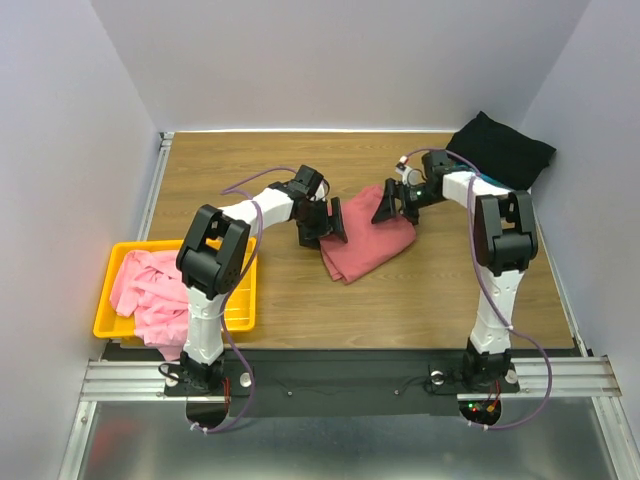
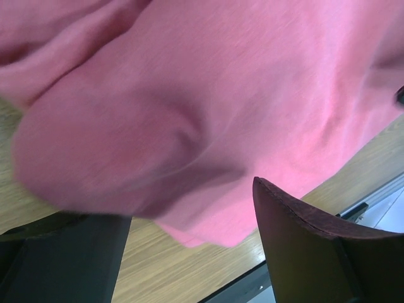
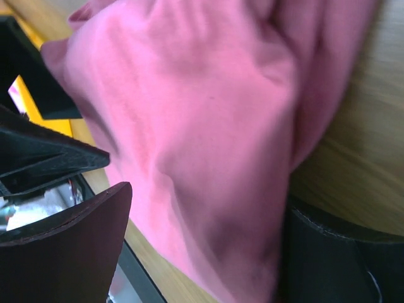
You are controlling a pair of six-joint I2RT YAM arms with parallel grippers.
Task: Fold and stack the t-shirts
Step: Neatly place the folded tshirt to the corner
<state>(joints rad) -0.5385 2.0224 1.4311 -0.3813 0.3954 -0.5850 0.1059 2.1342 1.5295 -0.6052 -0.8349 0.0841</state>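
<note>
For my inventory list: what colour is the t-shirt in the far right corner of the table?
That t-shirt is black, seen best in the top external view.

Even light; wrist views perhaps defocused

Bare tabletop (image 1: 400,300) lies open on the near side of the dusty-red t-shirt (image 1: 365,245) and at the far left. That shirt fills the centre, flanked by the left gripper (image 1: 327,226) and right gripper (image 1: 395,203). The black t-shirt (image 1: 500,150) blocks the far right corner, and the yellow basket (image 1: 105,320) blocks the near left.
</note>
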